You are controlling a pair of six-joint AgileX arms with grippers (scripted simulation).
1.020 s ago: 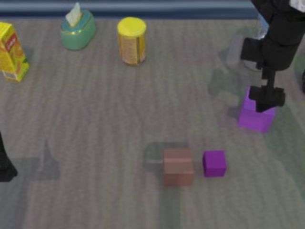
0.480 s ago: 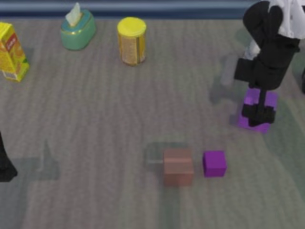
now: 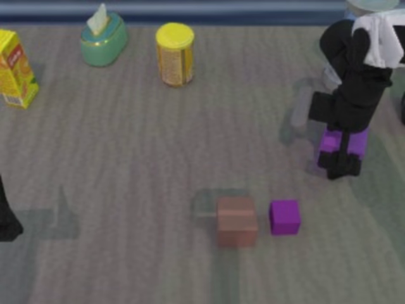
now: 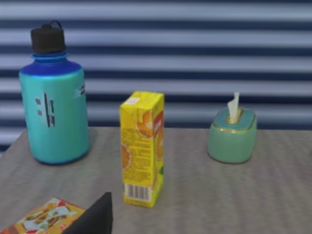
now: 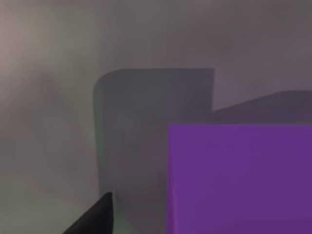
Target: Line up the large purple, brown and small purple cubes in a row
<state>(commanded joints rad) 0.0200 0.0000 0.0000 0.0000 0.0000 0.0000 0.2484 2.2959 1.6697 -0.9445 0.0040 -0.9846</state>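
Right gripper [image 3: 342, 166] straddling large purple cube [image 3: 330, 142], table's right side

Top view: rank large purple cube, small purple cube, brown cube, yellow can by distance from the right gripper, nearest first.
1. large purple cube, under the right gripper, right side.
2. small purple cube, front, right of centre.
3. brown cube, just left of it.
4. yellow can, back, left of centre.

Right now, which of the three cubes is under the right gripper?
The large purple cube, bright violet and the biggest, at the table's right under the right gripper; the brown cube and small purple cube sit apart, nearer the middle.
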